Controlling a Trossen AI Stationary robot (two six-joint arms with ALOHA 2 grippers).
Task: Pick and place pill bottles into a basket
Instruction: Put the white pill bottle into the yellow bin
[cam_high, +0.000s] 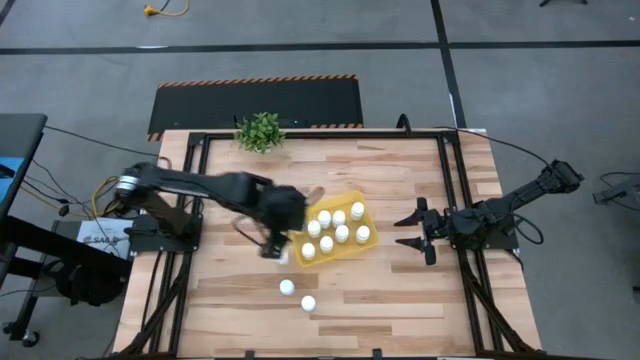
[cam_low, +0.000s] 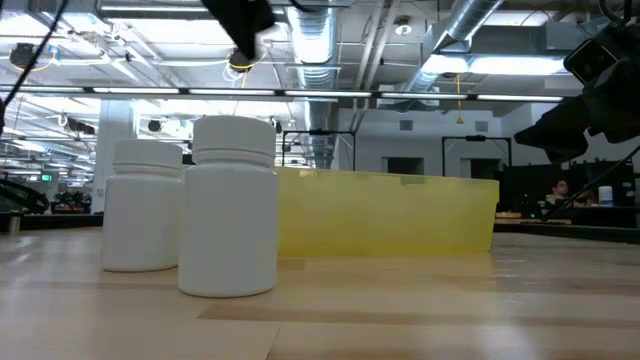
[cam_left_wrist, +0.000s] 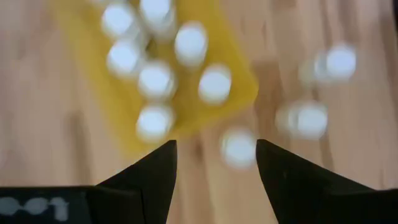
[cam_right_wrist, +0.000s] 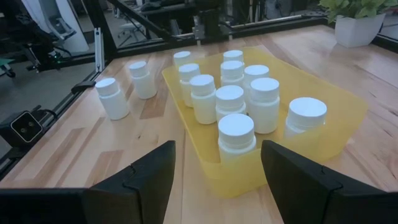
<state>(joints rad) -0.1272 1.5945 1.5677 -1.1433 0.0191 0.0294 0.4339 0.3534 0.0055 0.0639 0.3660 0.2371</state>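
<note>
The yellow basket (cam_high: 346, 252) sits mid-table with several white pill bottles (cam_high: 340, 217) standing in it. Two more bottles (cam_high: 287, 287) (cam_high: 308, 302) stand on the wood nearer the front edge and fill the low view (cam_low: 230, 205) (cam_low: 145, 205). Another bottle (cam_left_wrist: 238, 148) stands on the table by the basket's left corner. My left gripper (cam_high: 272, 248) hangs open well above that bottle, fingers (cam_left_wrist: 155, 168) pointing steeply down, nothing between them. My right gripper (cam_high: 408, 230) waits open to the right of the basket (cam_right_wrist: 336, 112), holding nothing.
A small green potted plant (cam_high: 260, 130) stands at the table's far edge. Black frame rails (cam_high: 450, 200) run along the table's left and right sides. Bare wood lies in front of the basket around the loose bottles.
</note>
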